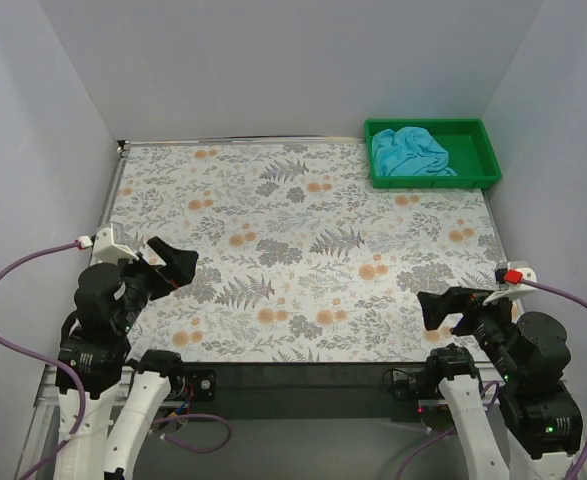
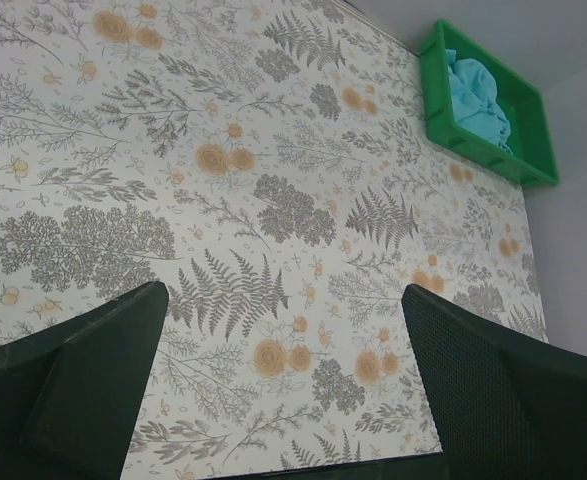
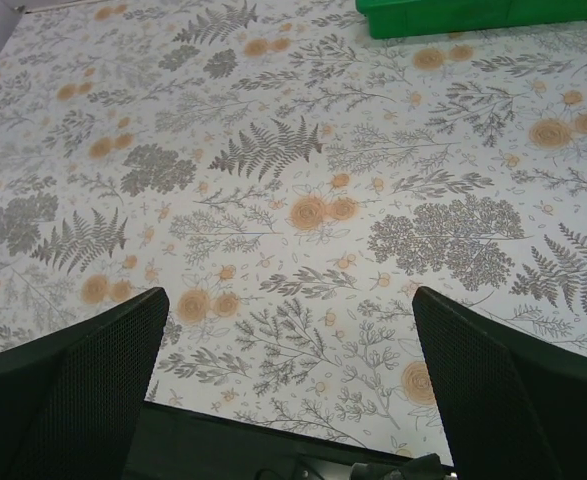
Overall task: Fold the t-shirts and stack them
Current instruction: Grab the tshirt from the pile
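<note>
Top external view, far right corner: a turquoise shirt (image 1: 410, 152), crumpled in a heap inside the green tray (image 1: 433, 183), well beyond both sets of jaws. From the left wrist, up ahead and to the right of the jaws; from the right wrist, only the tray's near wall, ahead at the top edge. Nothing gripped. Left gripper (image 1: 176, 262) and right gripper (image 1: 441, 308) both spread wide and empty, hovering near the front edge of the flowered table (image 1: 303, 230), well apart from the cloth. By the look of it, nothing done yet. Left to do: lifting out, spreading flat, folding, stacking.
</note>
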